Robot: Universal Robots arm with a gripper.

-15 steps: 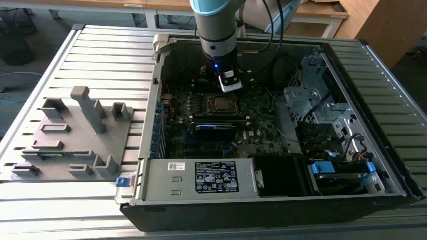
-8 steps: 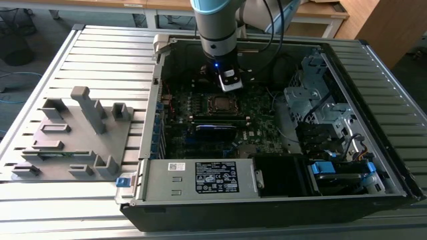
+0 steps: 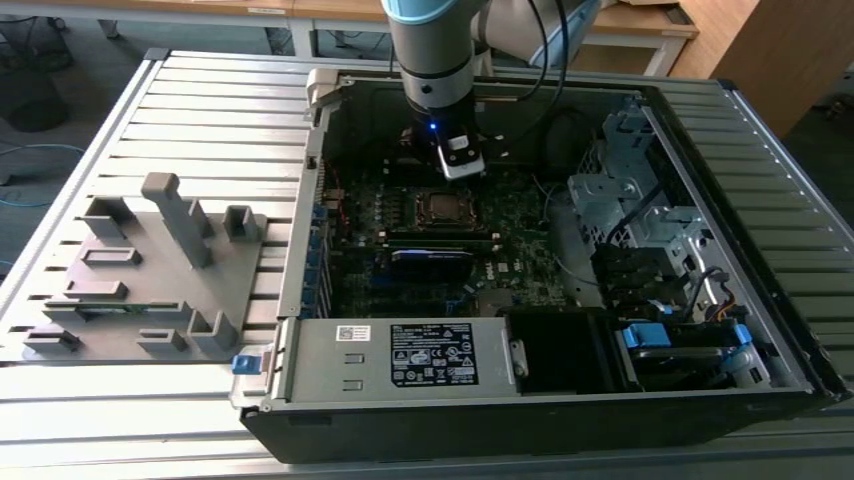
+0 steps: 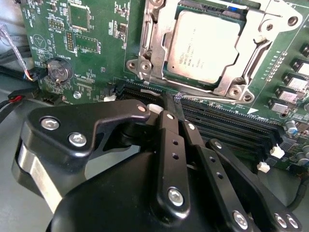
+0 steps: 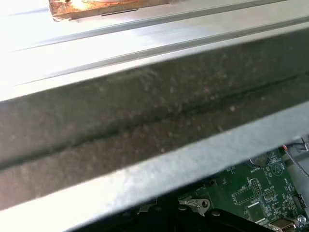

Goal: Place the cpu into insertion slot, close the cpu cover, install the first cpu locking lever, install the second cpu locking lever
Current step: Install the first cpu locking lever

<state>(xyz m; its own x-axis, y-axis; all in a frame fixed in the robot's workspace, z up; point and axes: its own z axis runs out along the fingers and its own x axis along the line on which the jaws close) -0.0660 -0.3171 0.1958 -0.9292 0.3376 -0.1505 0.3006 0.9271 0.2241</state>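
Nearest the lens in the second wrist view, the hand [image 4: 169, 104] has its black fingers [image 4: 169, 145] close together, narrow, gripping nothing that I can see. Its tips sit at the end of the long memory slots [image 4: 227, 128], just short of a thin wire lever [image 4: 217, 98] that runs along the socket's near edge. Beyond that lever the cpu [image 4: 203, 48] lies flat in the insertion slot [image 4: 137, 65], with the cpu cover [image 4: 258, 41] down around it

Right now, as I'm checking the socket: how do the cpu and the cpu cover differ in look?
The cpu is a solid pale square; the cpu cover is an open frame. The cpu fills the window; the cpu cover rims it. Both are silvery, lying flat.
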